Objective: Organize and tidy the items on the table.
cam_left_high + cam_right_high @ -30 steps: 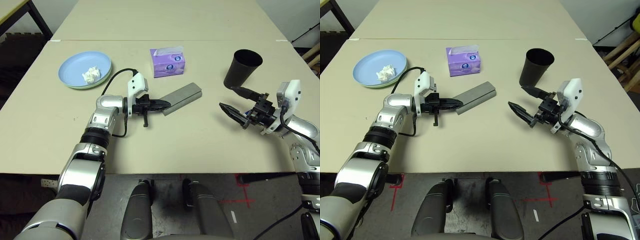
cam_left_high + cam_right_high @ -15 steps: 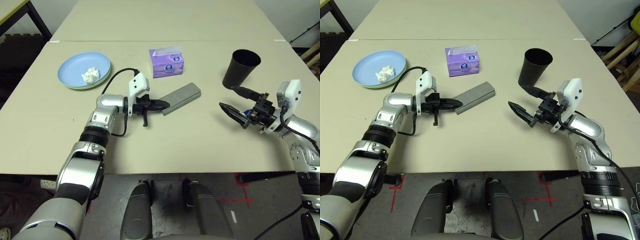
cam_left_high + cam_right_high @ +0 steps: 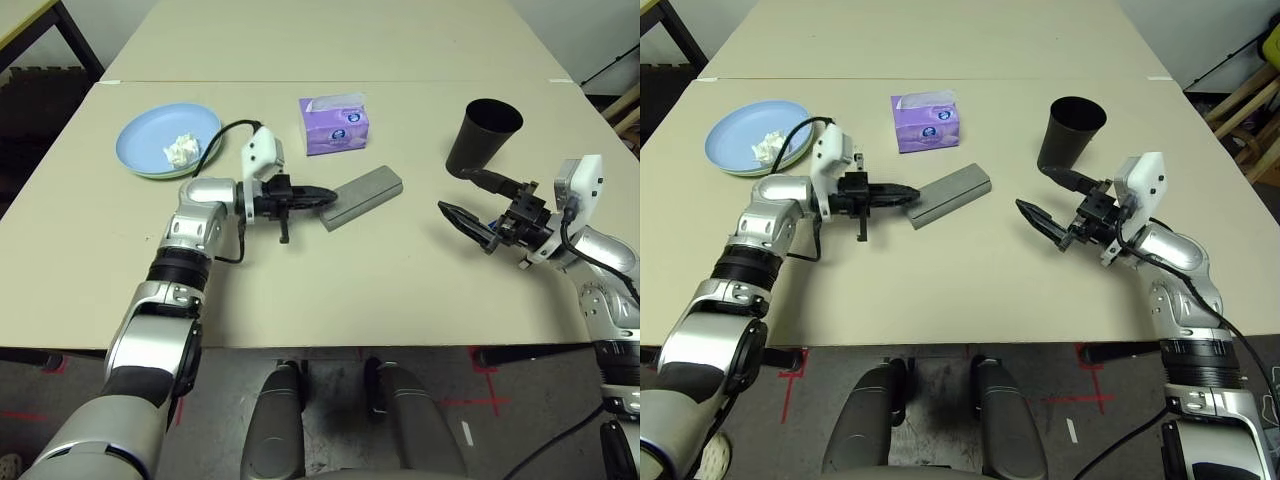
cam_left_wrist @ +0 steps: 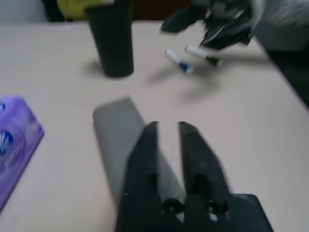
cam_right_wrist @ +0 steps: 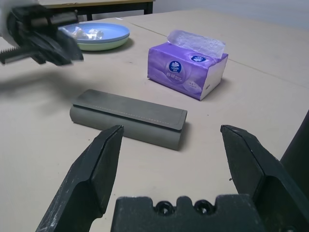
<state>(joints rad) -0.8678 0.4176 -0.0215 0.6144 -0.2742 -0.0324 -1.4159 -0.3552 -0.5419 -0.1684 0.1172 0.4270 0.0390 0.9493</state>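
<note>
Both forearms level above table (image 3: pixel 400 290)

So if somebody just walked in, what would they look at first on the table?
Probably the bright purple tissue box near the middle of the beige table, with a grey glasses case lying just in front of it. The left gripper hovers at the near end of that case. A tall black cup stands off to the right, and stacked blue and green plates holding a crumpled tissue sit at the left.
</note>
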